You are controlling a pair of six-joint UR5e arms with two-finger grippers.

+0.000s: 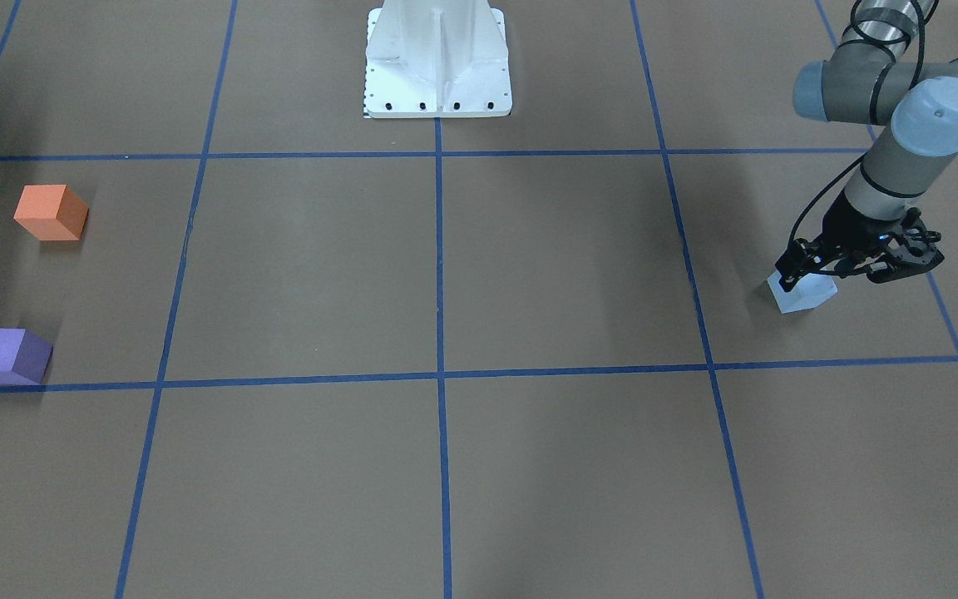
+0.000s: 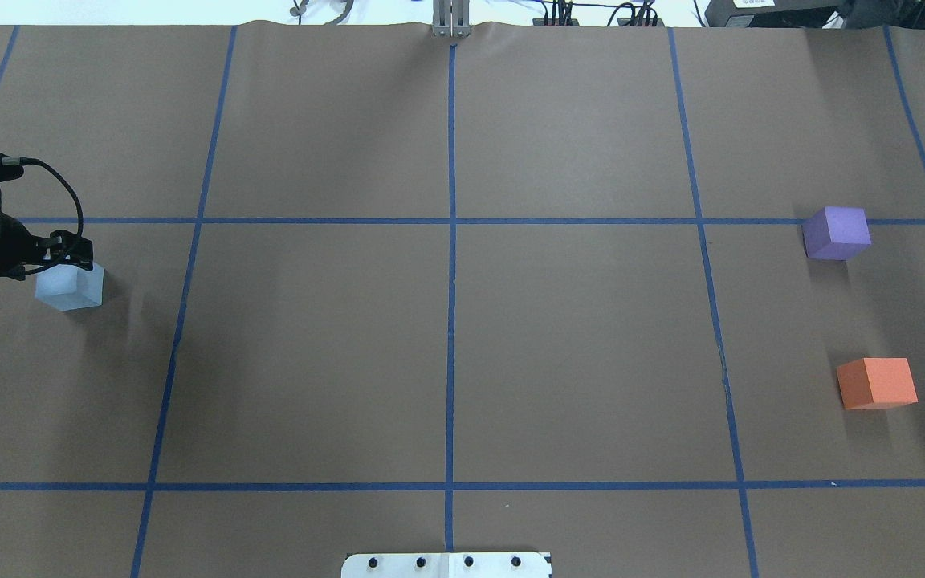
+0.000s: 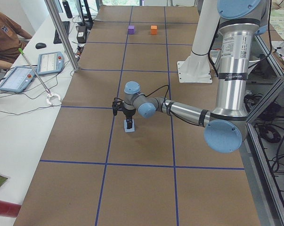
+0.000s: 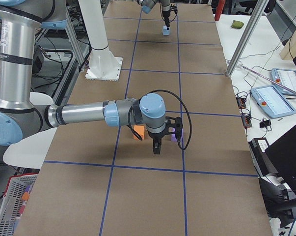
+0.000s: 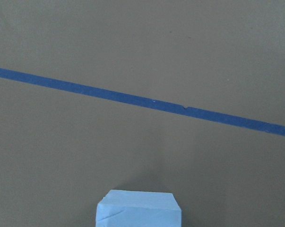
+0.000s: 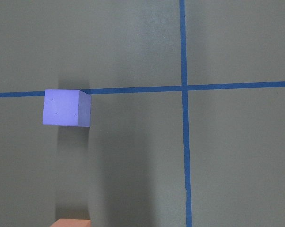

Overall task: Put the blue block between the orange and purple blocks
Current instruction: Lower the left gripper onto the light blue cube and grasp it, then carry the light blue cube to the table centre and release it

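The light blue block rests on the brown table near the robot's left end; it also shows in the overhead view and at the bottom of the left wrist view. My left gripper points down and is open above the block, which is still on the table. The orange block and the purple block sit apart at the opposite end. My right gripper hovers over those two; I cannot tell whether it is open or shut.
The white robot base stands at the table's middle edge. Blue tape lines divide the brown table into squares. An operator and tablets are at the side bench beyond the table edge.
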